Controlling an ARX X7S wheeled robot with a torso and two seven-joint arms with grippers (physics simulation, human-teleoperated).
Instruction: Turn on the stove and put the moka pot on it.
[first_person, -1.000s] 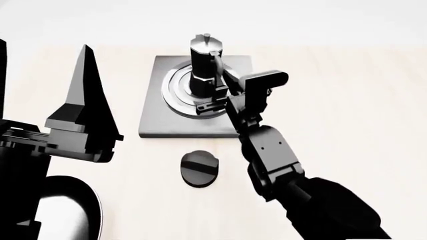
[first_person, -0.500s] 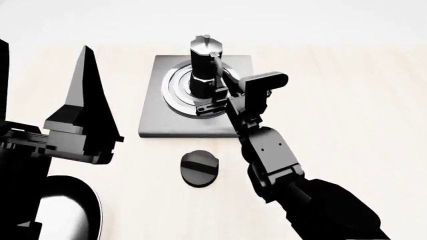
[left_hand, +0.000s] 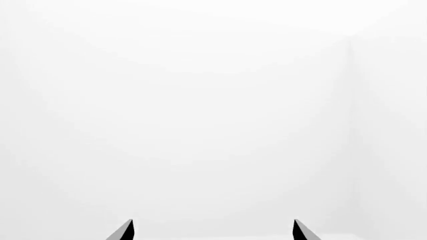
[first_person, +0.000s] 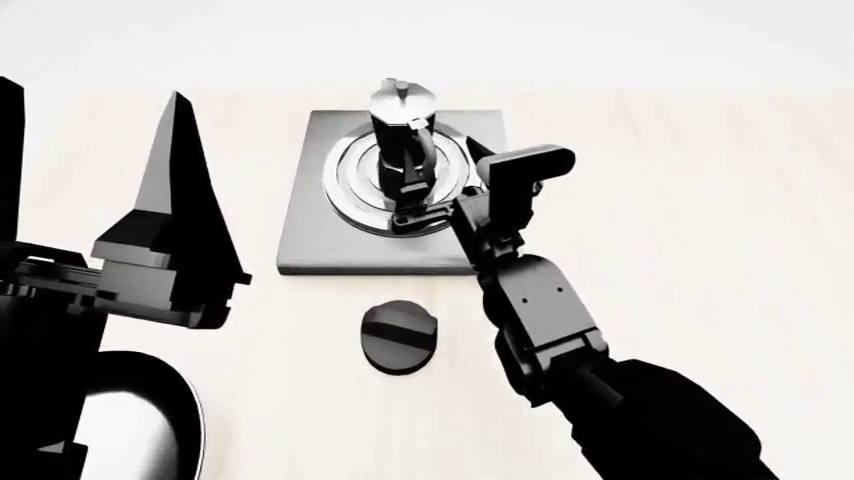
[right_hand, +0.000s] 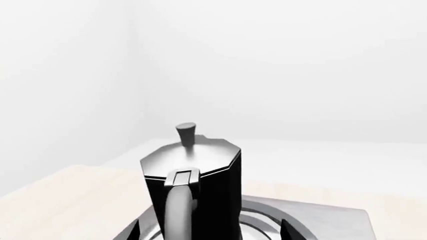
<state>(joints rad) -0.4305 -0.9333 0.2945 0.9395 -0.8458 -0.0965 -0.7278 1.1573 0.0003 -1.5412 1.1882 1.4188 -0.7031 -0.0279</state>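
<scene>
Moka pot (first_person: 402, 140) stands on the stove (first_person: 320, 235) rings between the open right gripper (first_person: 430, 200) fingers.

The black-and-silver moka pot (first_person: 403, 140) stands upright on the grey stove (first_person: 320, 225) — centred on its burner rings.

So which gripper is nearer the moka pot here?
The right. The right gripper sits open just in front of the moka pot on the stove, while the left gripper is raised far off to the side.

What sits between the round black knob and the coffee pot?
In the head view, only the stove's bare front part and pale tabletop lie between the knob and moka pot.
</scene>
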